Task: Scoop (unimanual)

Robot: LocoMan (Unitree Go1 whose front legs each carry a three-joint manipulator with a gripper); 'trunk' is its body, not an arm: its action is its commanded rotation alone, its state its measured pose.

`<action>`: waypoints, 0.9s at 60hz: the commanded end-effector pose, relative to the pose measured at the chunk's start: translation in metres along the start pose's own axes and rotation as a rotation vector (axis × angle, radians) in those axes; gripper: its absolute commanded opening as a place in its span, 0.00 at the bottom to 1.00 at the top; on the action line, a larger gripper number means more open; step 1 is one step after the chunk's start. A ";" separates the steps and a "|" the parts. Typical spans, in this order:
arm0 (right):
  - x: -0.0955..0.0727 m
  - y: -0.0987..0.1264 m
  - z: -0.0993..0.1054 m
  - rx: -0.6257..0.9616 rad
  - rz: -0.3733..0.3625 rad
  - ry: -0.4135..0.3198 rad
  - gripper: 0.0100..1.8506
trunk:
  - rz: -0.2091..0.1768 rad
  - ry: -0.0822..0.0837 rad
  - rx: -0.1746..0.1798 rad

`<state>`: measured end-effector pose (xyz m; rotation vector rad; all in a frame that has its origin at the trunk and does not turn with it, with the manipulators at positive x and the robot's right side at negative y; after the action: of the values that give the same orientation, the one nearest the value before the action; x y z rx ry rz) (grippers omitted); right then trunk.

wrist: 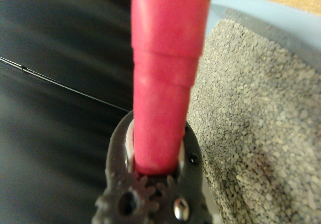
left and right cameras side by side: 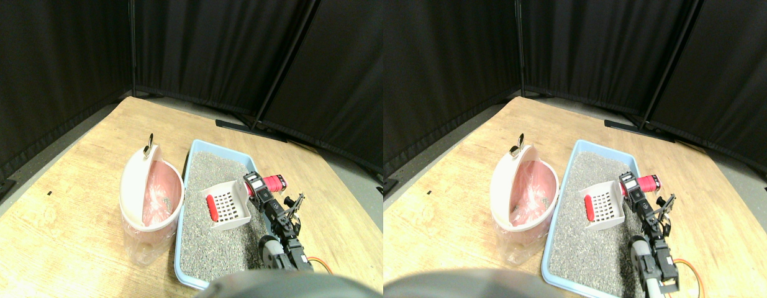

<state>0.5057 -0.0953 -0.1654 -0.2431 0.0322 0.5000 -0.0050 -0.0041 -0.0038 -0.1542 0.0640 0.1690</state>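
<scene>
claw: clenching the red wrapped handle of the scoop
risk: tipping the red piece out before reaching the bin, or snagging the litter tray rim

A: From where does the stereo pair view look?

B: From above and behind the jaws, forward and down, far enough to take in the whole litter tray, the bin beside it, the wooden floor and the dark curtains beyond.

A: And the wrist view?

B: From just behind the jaws, along the red handle, very near; it is turned on its side.

A: What do they share?

B: The handle, the grey litter and the tray's blue rim.
</scene>
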 end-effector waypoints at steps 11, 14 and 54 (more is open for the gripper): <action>-0.007 -0.027 0.014 0.221 -0.139 -0.019 0.02 | -0.014 0.020 -0.006; -0.009 -0.029 0.013 0.227 -0.158 -0.016 0.02 | -0.020 0.019 -0.003; -0.026 -0.054 0.021 0.631 -0.280 -0.236 0.02 | -0.037 -0.003 0.001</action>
<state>0.5073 -0.1552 -0.1524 0.3693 0.0541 0.1675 -0.0003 -0.0054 -0.0039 -0.1285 0.0703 0.1308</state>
